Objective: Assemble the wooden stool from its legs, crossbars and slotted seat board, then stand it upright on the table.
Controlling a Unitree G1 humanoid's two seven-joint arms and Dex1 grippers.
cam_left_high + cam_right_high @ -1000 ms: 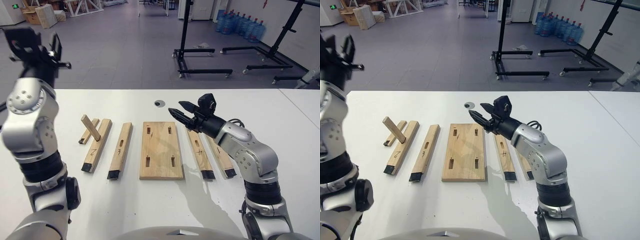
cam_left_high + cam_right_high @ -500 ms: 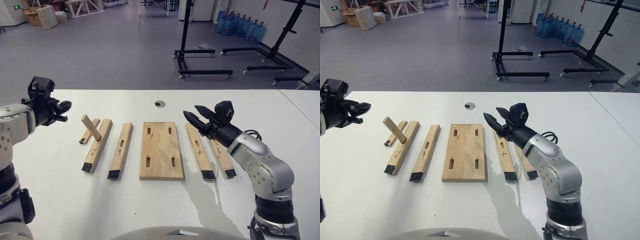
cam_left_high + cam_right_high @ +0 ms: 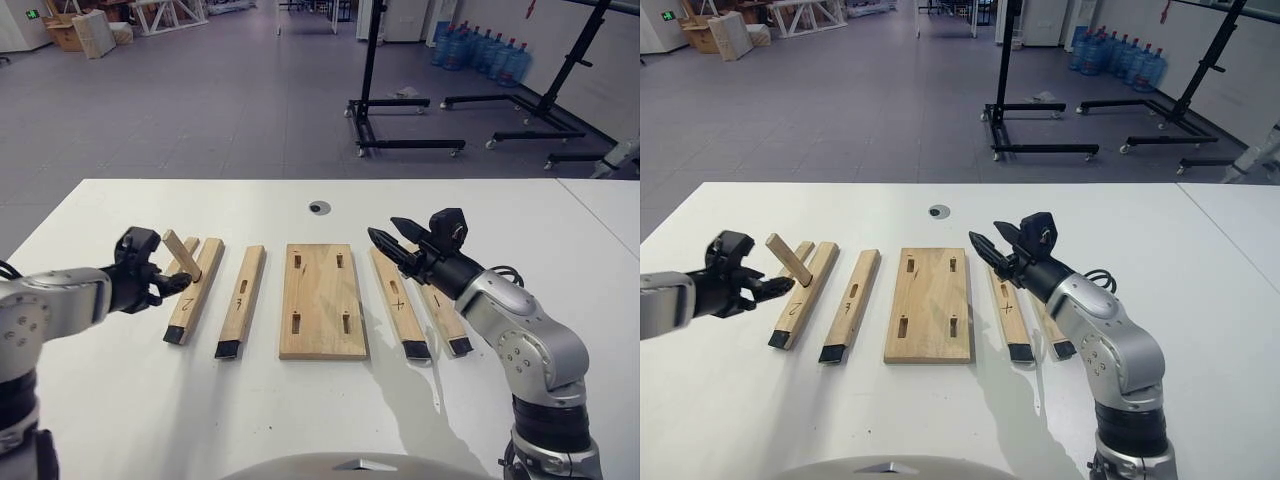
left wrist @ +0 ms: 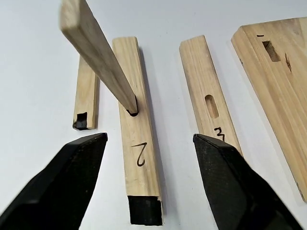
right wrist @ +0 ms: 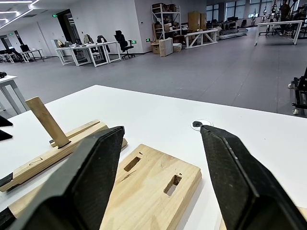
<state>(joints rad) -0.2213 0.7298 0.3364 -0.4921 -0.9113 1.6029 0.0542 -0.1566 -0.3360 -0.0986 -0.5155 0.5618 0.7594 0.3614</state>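
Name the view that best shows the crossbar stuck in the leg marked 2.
Left wrist view: the crossbar is close, its end seated in the slot of the leg. Eye views show it small and tilted; the right wrist view shows it far off.

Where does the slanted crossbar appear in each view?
Left eye: crossbar far left on the table.
Right eye: crossbar far left again.
Left wrist: crossbar close, rising from leg 2.
Right wrist: crossbar far off, beyond the seat.
Landmark: leg 2, which holds it.
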